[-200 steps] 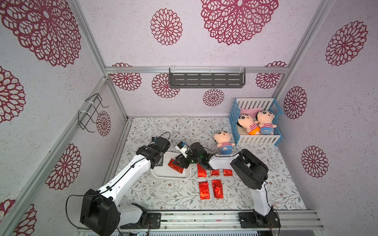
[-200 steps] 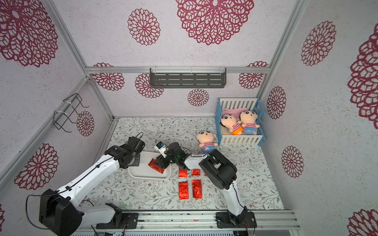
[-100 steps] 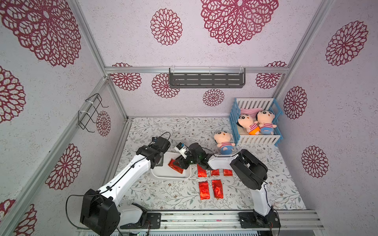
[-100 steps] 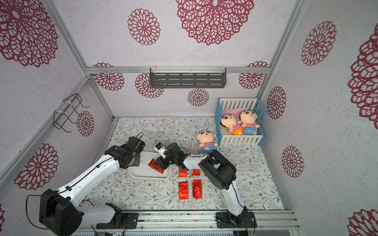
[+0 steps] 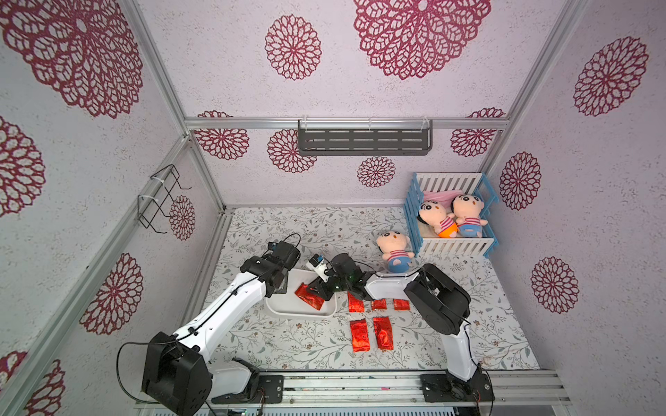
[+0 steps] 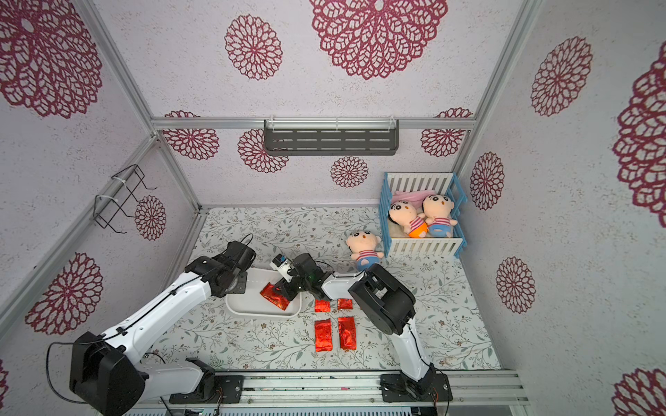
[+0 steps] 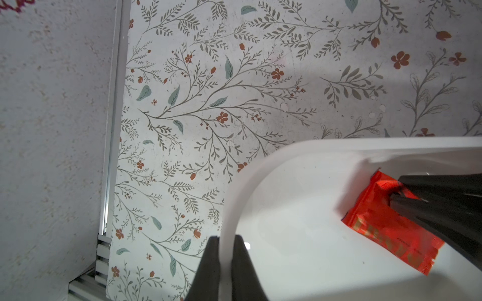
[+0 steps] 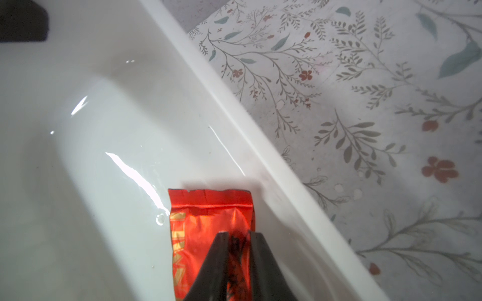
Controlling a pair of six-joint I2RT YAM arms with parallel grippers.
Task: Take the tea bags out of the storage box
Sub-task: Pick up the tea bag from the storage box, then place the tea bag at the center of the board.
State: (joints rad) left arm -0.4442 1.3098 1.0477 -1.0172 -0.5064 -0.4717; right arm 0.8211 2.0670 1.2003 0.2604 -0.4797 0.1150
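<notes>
- Floral-print tabletop [image 5: 288, 345], boxed in by pale walls stamped with crimson rosettes, seen from above with the arms' rail at 6 o'clock.
- A white, lidless storage box [image 5: 299, 314] sits flat on the cloth just left of the table's centre.
- The left gripper [image 7: 226, 239] is clamped on the box's rim at its 9 o'clock end, one black finger inside the wall and one outside.
- One tea bag [image 8: 208, 208] lies inside the box toward its 4 o'clock corner, close to the long wall (its red foil is creased where it is held).
- The right gripper [image 8: 238, 235], reaching in from 3 o'clock, is pinched on that sachet, with a fold of foil squeezed between its fingers. Whether the bag is clear of the box floor cannot be told.
- Five more tea bags lie out on the table. A row of three [image 5: 378, 304] is just beside the box at its 3 o'clock, partly under the right arm, and a pair [image 5: 359, 335] lies side by side at its 5 o'clock.
- A blue-and-white toy crib [image 5: 454, 246] stands in the table's 1 o'clock corner with two plush dolls [image 5: 438, 219] in it. A third doll [image 5: 395, 250] lies on the cloth at the crib's 8 o'clock.
- A grey shelf [image 5: 364, 141] hangs on the wall at 12 o'clock.
</notes>
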